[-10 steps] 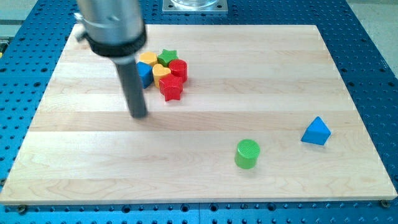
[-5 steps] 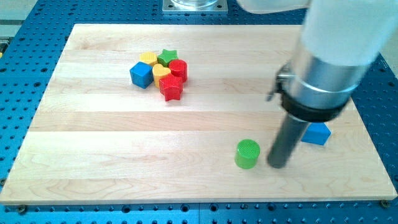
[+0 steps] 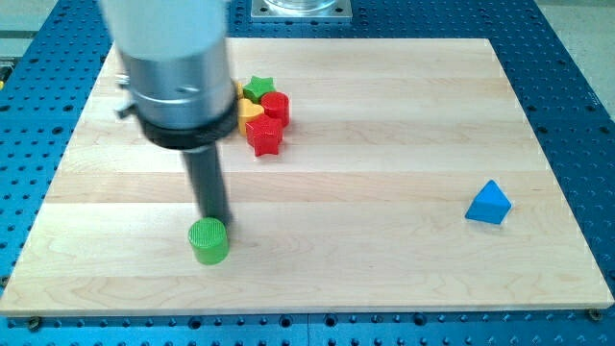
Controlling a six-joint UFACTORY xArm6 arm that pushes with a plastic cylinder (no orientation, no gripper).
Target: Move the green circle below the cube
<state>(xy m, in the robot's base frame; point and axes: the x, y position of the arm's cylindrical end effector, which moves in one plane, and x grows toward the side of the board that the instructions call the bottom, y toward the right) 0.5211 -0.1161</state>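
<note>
The green circle (image 3: 209, 240) is a short green cylinder near the view's bottom, left of centre. My tip (image 3: 214, 221) stands right against its upper edge. The blue cube is hidden behind the arm's wide body at the upper left. The cluster next to it shows in part: a green star (image 3: 257, 86), a red cylinder (image 3: 276, 106), a yellow heart (image 3: 251, 109) and a red star (image 3: 264, 135).
A blue triangle block (image 3: 489, 203) lies alone at the view's right. The wooden board (image 3: 384, 154) ends in edges on every side, with a blue perforated table around it.
The green circle has slid far to the view's left, from right of centre to below the cluster. My tip swept left with it, from its right side to its upper edge.
</note>
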